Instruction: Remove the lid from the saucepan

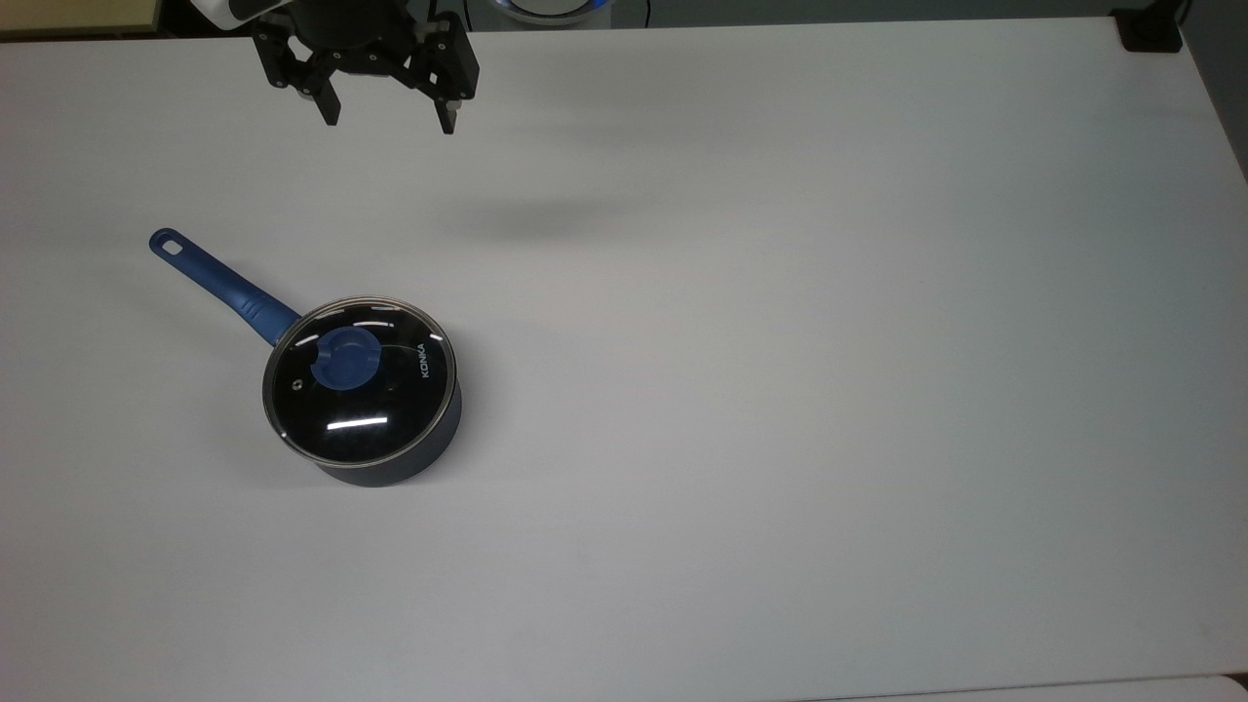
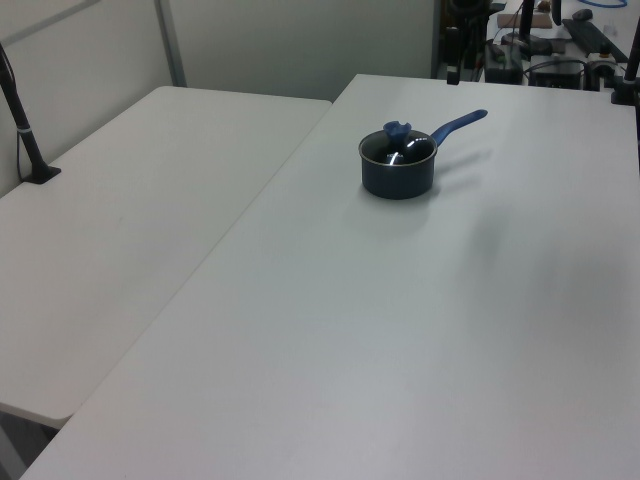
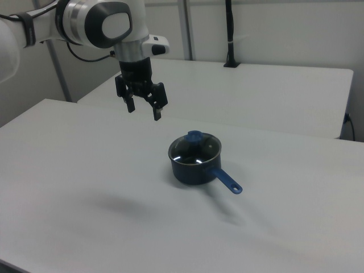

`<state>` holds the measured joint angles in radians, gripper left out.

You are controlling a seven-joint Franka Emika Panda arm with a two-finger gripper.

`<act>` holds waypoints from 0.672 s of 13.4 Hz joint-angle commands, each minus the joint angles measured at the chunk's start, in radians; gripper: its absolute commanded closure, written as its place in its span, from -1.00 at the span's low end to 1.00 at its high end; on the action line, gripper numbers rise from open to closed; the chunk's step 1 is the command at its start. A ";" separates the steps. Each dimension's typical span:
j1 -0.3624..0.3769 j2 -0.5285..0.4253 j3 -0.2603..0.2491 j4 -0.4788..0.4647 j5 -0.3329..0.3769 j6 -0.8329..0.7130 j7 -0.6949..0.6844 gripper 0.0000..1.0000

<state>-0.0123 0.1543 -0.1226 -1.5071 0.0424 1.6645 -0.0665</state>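
The lid (image 1: 360, 379) is being carried flat on the saucepan (image 1: 390, 466), its blue knob (image 1: 345, 357) uppermost. The saucepan is being borne by the white table (image 1: 780, 390), toward the top view's left, with its handle (image 1: 219, 282) pointed to the upper left. The pincer (image 1: 388, 125) is being held in the air well apart from the lid, fingers (image 1: 329, 105) spread wide, nothing between them.

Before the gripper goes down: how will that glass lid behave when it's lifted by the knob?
The lid looks like rigid glass in a metal rim, so it should lift stiffly yet is probably fragile if dropped. The blue knob is small and smooth, possibly slippery. Resting loosely on the saucepan, it likely comes off freely. The open gripper looks wide enough.
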 commanded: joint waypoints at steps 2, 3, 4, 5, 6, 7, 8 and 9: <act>0.000 -0.036 -0.008 -0.012 -0.010 -0.025 0.057 -1.00; 0.002 -0.045 -0.008 -0.013 -0.010 -0.028 0.060 -1.00; 0.002 -0.051 -0.006 -0.013 -0.010 -0.034 0.060 -1.00; 0.002 -0.052 -0.006 -0.013 -0.012 -0.035 0.060 -1.00; 0.002 -0.058 -0.008 -0.013 -0.012 -0.045 0.059 -1.00; 0.002 -0.058 -0.008 -0.013 -0.012 -0.072 0.059 -1.00; 0.003 -0.058 -0.005 -0.013 -0.019 -0.083 0.059 -1.00; 0.008 -0.058 -0.003 -0.013 -0.038 -0.086 0.059 -1.00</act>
<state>-0.0205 0.1184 -0.1230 -1.5068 0.0394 1.6105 -0.0271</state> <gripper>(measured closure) 0.000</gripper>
